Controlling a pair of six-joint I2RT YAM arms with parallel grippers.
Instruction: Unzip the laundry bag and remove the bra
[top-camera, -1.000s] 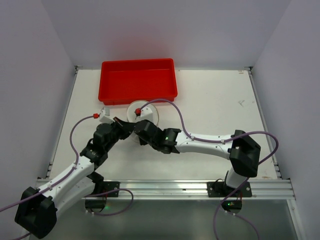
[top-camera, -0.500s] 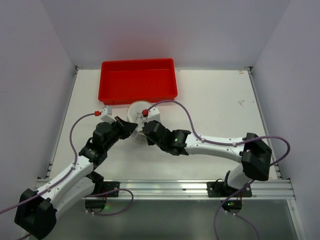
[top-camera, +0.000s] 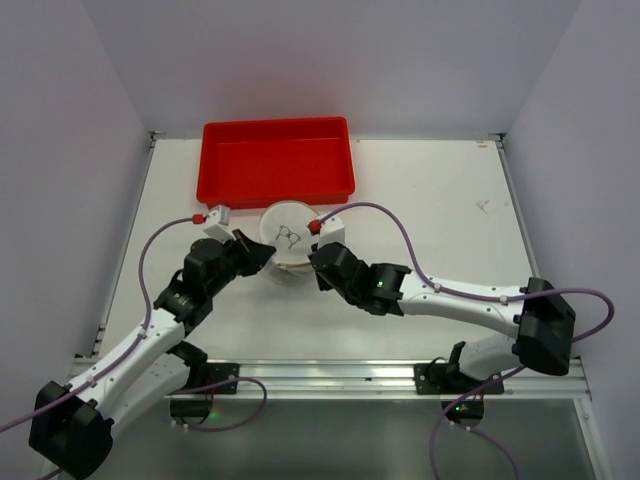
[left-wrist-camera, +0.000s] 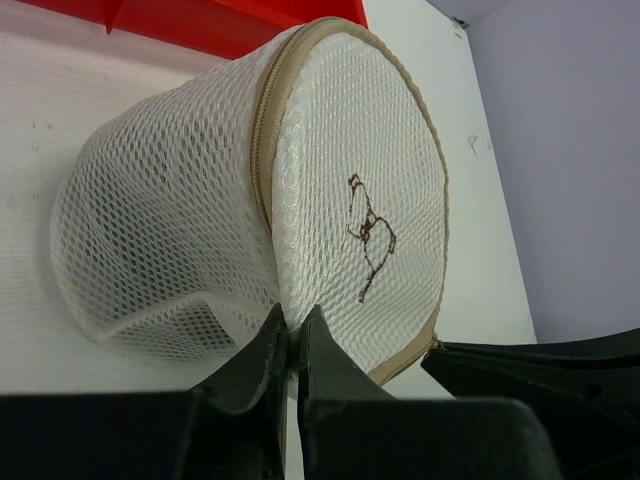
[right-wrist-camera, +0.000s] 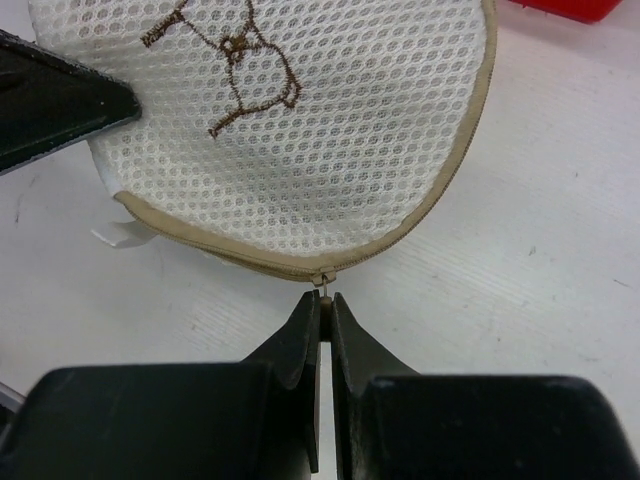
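The laundry bag (top-camera: 285, 240) is a white mesh pod with a tan zipper, just in front of the red tray. Its round lid (left-wrist-camera: 370, 190) bears a brown embroidered mark (right-wrist-camera: 235, 60). My left gripper (left-wrist-camera: 293, 335) is shut on the bag's mesh near the zipper seam, at the bag's left (top-camera: 262, 254). My right gripper (right-wrist-camera: 324, 305) is shut on the zipper pull (right-wrist-camera: 323, 283) at the lid's near edge, to the bag's right (top-camera: 318, 258). The bra is hidden; no black fabric shows.
The red tray (top-camera: 277, 160) stands at the back, touching or just behind the bag. A white tag (right-wrist-camera: 120, 235) sticks out under the bag's rim. Grey walls close in on the left, right and back.
My right arm has swung to the right, dragging the zipper pull along the lid's rim. The lid has turned up toward the camera so its mark shows. The left gripper has kept its hold.
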